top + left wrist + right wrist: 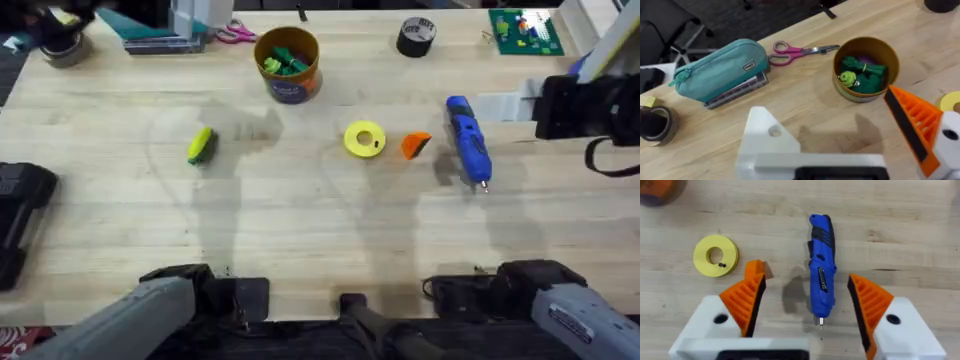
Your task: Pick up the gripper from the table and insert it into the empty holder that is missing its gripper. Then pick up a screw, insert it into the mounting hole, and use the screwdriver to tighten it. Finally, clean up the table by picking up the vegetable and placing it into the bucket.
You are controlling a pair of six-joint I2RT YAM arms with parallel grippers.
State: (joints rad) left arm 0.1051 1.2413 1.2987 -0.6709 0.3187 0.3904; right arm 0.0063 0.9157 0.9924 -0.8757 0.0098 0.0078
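The orange ribbed gripper (415, 145) lies on the table between a yellow spool (364, 139) and the blue screwdriver (468, 140). The screwdriver (821, 267) lies flat just beyond my right gripper (805, 277), which is open and holds nothing. My left gripper (825, 107) is open too. One of its fingers is the bare white holder (767, 137) with a mounting hole, and the other carries an orange pad. The yellow-and-green vegetable (201, 145) rests at the left. The bucket (287, 62) (866, 67) stands at the back with green pieces inside. A small dark speck on the spool (716, 255) may be a screw.
Pink-handled scissors (795, 51) and a teal pouch (720, 67) lie to the left of the bucket. A black tape roll (416, 36) and a green board (524, 30) sit at the back right. Dark equipment stands at the right edge (585, 105) and the left edge (20, 210).
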